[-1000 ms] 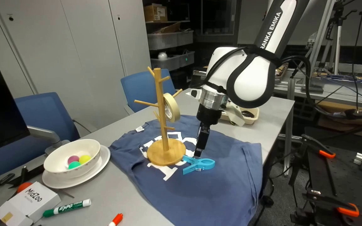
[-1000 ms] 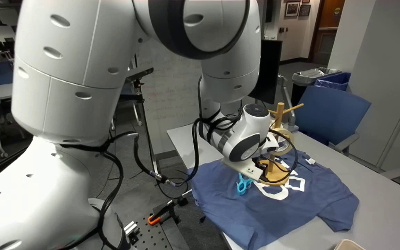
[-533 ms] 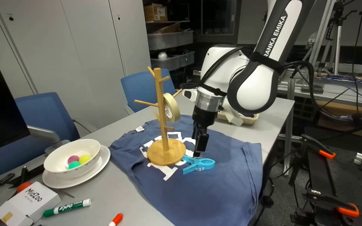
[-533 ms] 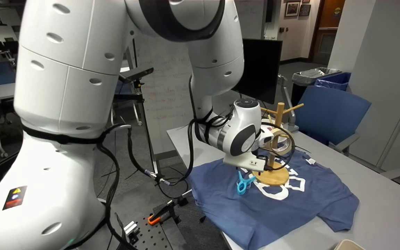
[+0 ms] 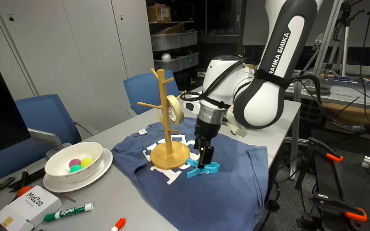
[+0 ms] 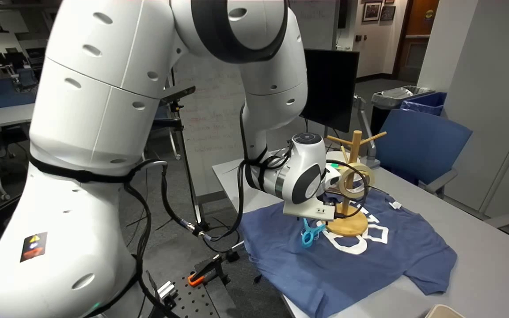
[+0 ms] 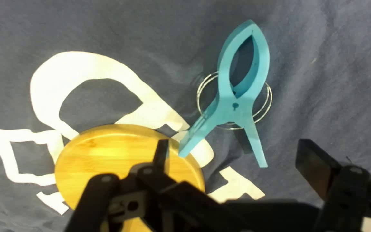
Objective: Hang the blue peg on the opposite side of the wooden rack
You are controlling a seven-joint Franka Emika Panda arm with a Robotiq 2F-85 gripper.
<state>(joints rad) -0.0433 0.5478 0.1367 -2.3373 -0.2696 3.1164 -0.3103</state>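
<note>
The blue peg (image 7: 233,106) is a cyan clamp with a wire ring at its pivot, lying on the cloth. It shows in both exterior views, the peg's loop (image 5: 214,167) partly behind a black finger (image 5: 207,155) and the whole peg (image 6: 310,234) below the wrist. My gripper (image 7: 233,145) stands open above it, fingers spread wider than the peg's two legs, nothing between the pads. The wooden rack (image 5: 165,128) stands upright beside the peg. Its round base (image 7: 118,148) passes under the left-hand finger in the wrist view, with one peg leg reaching its rim.
A tape roll (image 5: 176,110) hangs on an arm of the rack. The dark blue shirt (image 5: 230,199) lies under rack and peg. A white bowl (image 5: 72,154) with balls sits on a plate, near a green marker (image 5: 69,211) and a white box (image 5: 32,205).
My gripper has come lower over the peg and its wrist has turned; in an exterior view a finger now overlaps the peg. Peg and rack have stayed where they were.
</note>
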